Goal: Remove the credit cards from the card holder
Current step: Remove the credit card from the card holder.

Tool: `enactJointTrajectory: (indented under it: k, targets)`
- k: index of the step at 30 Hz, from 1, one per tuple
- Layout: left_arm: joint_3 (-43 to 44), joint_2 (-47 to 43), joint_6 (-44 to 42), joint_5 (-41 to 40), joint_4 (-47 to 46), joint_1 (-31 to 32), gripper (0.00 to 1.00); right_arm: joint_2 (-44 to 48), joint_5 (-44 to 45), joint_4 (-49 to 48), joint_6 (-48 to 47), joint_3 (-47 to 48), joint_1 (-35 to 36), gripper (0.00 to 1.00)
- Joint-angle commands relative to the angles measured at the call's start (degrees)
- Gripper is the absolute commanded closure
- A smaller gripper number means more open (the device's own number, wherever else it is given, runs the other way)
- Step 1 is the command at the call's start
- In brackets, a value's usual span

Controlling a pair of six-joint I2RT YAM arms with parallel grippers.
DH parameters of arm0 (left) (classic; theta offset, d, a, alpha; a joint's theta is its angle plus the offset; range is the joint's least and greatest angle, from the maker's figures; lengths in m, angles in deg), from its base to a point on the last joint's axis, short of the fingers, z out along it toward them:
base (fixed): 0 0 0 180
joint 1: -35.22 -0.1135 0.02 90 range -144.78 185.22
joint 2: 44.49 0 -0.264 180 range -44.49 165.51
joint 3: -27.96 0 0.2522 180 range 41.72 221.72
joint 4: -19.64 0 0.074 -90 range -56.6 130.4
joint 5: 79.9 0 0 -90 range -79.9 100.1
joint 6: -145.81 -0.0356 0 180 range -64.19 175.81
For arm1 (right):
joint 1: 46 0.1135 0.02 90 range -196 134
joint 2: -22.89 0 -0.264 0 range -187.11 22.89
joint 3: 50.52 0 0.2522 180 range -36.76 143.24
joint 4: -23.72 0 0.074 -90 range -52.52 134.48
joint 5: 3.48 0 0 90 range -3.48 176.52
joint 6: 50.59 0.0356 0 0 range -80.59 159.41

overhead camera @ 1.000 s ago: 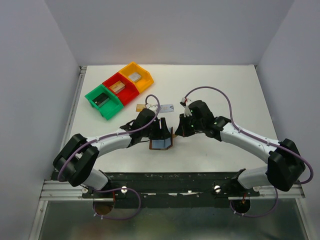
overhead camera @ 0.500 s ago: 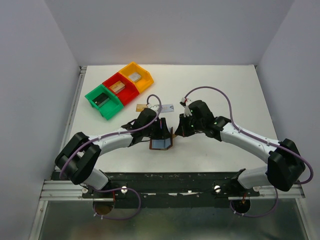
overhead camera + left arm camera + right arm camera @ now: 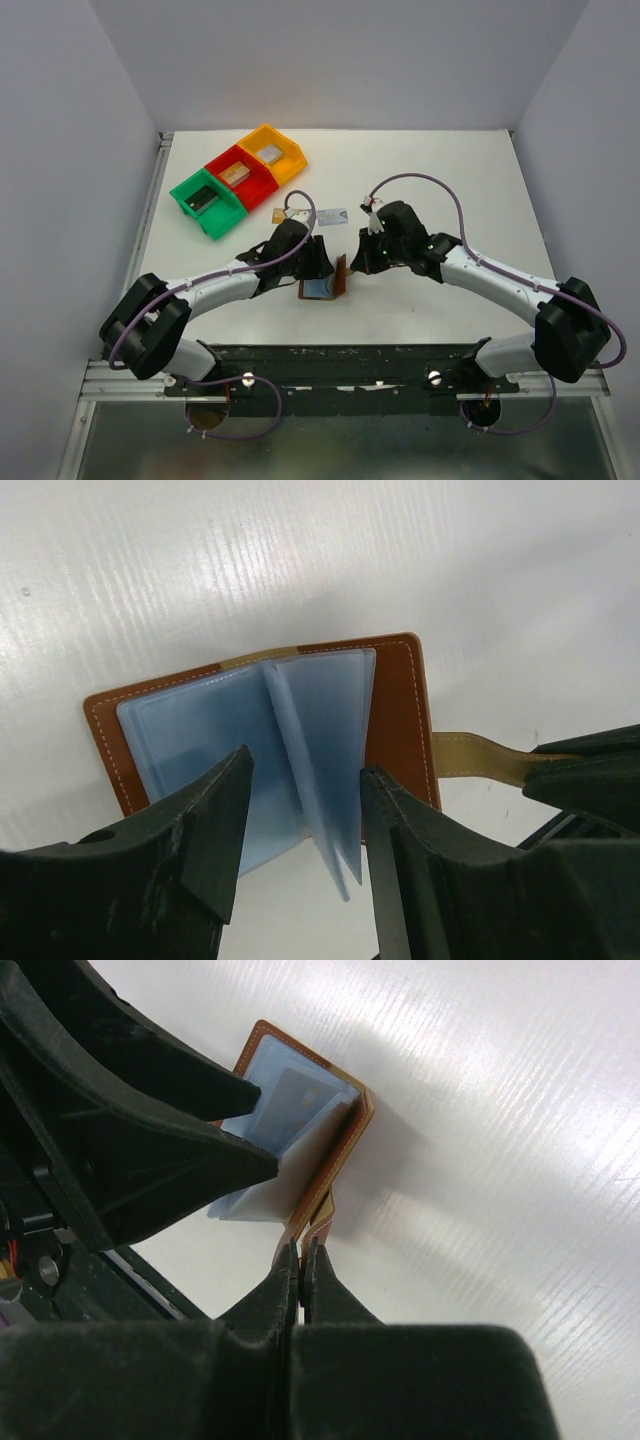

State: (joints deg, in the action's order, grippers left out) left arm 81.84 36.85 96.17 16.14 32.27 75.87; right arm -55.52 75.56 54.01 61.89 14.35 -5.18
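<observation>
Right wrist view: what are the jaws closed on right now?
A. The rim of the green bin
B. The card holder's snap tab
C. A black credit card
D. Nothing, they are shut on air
B: the jaws of the right gripper pinch the tan snap tab that sticks out from the edge of the open card holder.

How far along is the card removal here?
Done: a gold-tan card and a silvery card lie on the table. In hand: right claw pinches the snap tab; open left claw straddles sleeves in the card holder. Left: at least one sleeved card shows.
</observation>
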Motion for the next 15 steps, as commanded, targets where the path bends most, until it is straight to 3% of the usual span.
enactJointTrajectory:
  k: [1,15]
  targets:
    - [-1.1,-1.8,0.16,-2.97,1.04,0.23,0.41,0.19,1.21,-0.63,-0.6,-0.66,0.23,1.0]
    - [1.19,-1.01,-2.12,-1.21,1.04,0.75,0.36,0.19,1.64,-0.28,-0.86,-0.75,0.05,1.0]
